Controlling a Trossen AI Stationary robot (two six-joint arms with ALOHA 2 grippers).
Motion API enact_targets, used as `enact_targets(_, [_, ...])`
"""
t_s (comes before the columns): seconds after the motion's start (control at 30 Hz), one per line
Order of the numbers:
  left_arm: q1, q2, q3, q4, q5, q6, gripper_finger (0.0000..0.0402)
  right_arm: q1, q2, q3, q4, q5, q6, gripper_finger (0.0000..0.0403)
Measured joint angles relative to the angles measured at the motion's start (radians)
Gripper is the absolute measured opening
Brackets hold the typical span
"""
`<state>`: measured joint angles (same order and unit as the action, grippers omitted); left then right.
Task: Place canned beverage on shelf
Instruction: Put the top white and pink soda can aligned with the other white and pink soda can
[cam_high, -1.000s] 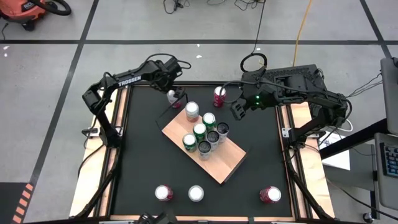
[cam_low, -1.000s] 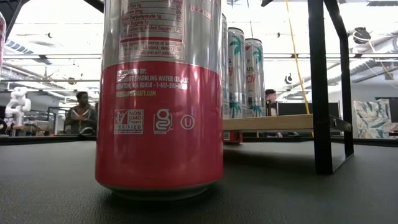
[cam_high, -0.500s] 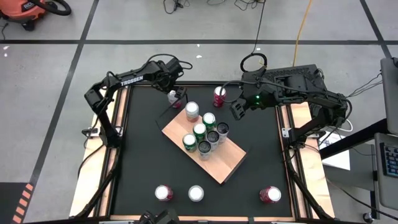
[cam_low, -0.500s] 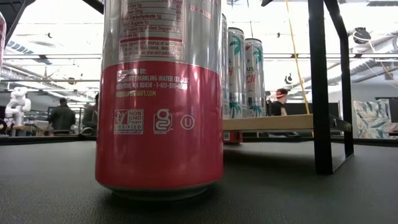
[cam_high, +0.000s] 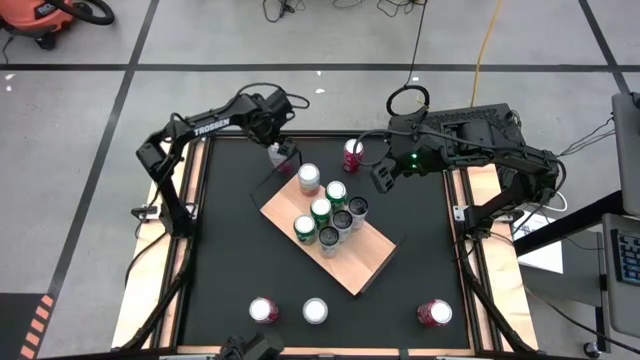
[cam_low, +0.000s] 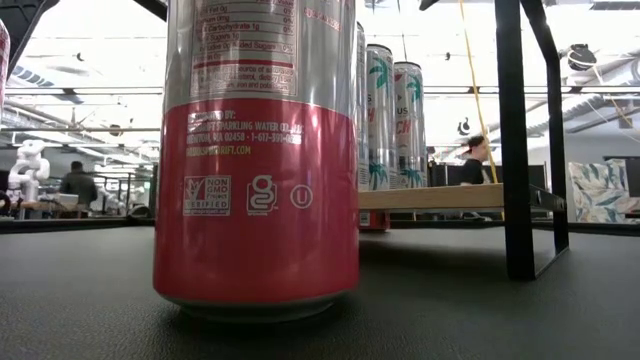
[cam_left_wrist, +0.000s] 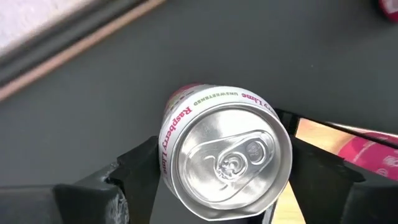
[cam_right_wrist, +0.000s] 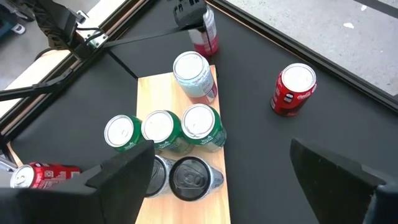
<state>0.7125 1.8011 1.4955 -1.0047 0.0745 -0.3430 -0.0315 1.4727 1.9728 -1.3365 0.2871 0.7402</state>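
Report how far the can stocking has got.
Done: several cans stand on the light-tan wooden shelf board. In hand: the left gripper is at the pink raspberry-lime can beside the shelf; the right gripper waits open. Left: the red can and three cans along the table's edge opposite the arms.

Glossy aluminium raspberry-lime can (cam_left_wrist: 225, 160), shiny brushed lid; matt black tabletop (cam_high: 230, 250); smooth light wood-grain shelf (cam_high: 352, 262) with satin finish.
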Motion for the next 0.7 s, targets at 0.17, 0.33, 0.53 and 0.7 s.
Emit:
enact_targets(0.17, [0.020,-0.001,0.100,-0.064,0.001,0.071,0.0289,0.000,0.000,0.000,0.000,0.003,-0.020,0.0352])
enact_targets(0.33, [0.030,-0.001,0.256,-0.165,0.011,0.158,0.0288,0.000,0.000,0.000,0.001,0.004,-0.023,0.0352])
enact_targets(0.53, [0.031,-0.002,0.485,-0.305,0.063,0.246,0.0288,0.000,0.000,0.000,0.048,0.005,-0.065,0.0352])
enact_targets(0.7, [0.029,-0.003,0.673,-0.406,0.179,0.299,0.0288,0.000,0.007,0.001,0.136,0.032,-0.138,0.0352])
